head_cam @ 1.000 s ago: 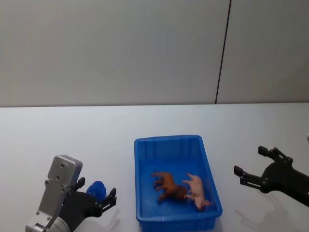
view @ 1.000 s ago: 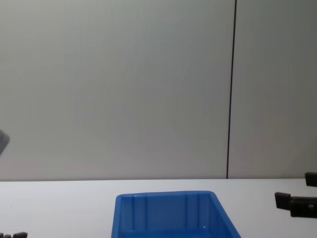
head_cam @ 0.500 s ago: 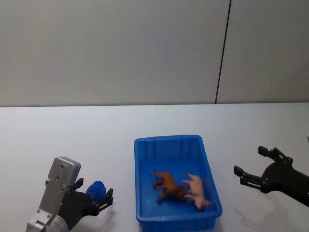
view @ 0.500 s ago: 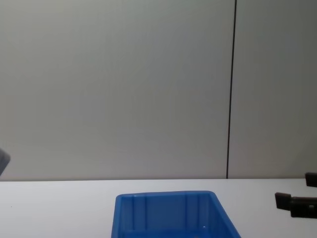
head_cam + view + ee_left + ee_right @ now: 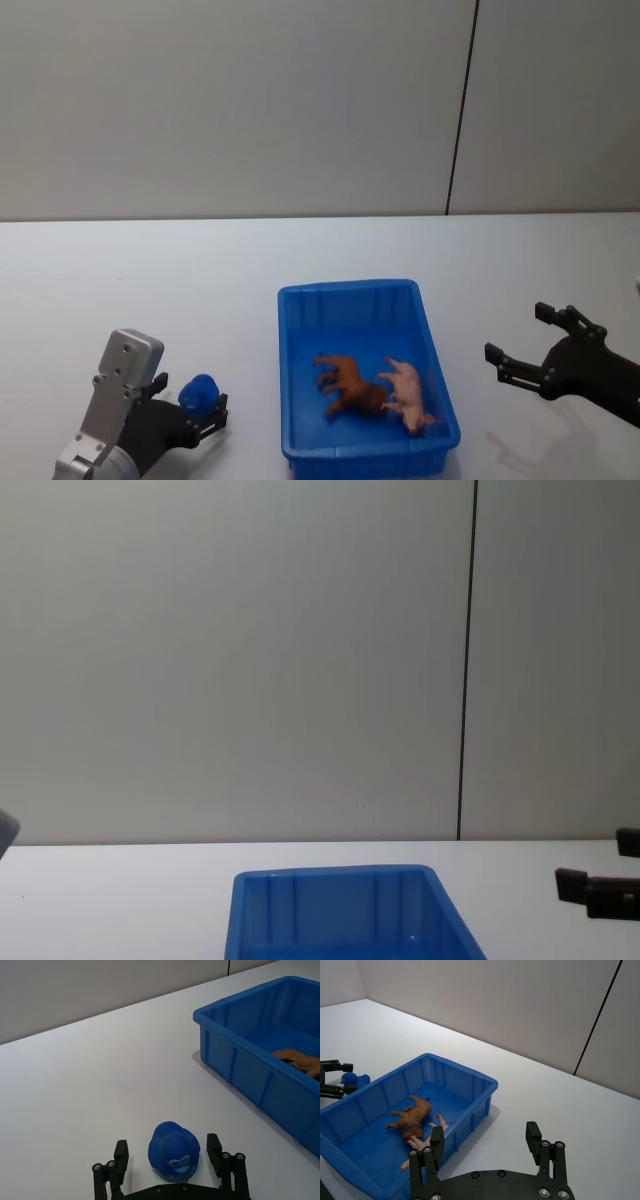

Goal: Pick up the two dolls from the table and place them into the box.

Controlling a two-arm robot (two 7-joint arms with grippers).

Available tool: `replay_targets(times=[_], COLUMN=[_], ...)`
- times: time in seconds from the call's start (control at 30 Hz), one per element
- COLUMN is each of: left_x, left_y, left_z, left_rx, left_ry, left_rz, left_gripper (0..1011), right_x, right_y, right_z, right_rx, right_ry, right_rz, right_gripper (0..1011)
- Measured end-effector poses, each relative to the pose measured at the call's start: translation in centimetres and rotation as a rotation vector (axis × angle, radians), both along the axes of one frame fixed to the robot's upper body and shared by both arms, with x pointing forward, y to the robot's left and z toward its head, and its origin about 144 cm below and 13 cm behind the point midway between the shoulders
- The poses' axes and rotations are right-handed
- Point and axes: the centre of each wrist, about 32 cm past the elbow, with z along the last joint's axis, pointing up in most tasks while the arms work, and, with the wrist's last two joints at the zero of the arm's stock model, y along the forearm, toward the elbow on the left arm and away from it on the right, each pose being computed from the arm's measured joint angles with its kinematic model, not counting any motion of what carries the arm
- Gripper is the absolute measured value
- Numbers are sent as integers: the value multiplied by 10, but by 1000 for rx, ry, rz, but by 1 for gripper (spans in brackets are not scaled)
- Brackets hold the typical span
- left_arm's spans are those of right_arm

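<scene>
Box sits on the white table, near the front edge, centred before the robot. Inside it lie two animal dolls on their sides: a brown doll and a pink doll, touching each other toward the box's near right corner. Left gripper is low over the table to the left of the box, fingers spread apart. A small blue rounded toy stands on the table between those fingers; in the left wrist view a gap shows on each side, so the fingers are not touching it. Right gripper hangs to the right of the box, well apart from it, fingers open and holding nothing. Grey wall panels stand behind the table.
</scene>
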Motion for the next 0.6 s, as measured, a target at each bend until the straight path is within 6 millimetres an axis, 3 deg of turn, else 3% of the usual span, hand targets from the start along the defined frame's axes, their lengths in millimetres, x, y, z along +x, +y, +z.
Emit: replay_targets(times=[0.23, 0.47, 0.6], left_x=[2, 2, 2], left_y=[1, 2, 3], left_z=[-5, -9, -10], left_rx=[0, -2, -2], left_ry=[4, -1, -5], left_rz=[-2, -8, -10], left_gripper=[903, 663, 594], right_x=[0, 0, 0], right_y=[0, 0, 0], right_z=[0, 0, 0], right_rx=[0, 0, 0], right_ry=[0, 0, 0], right_rz=[0, 0, 0], right_gripper=[1001, 1001, 1001])
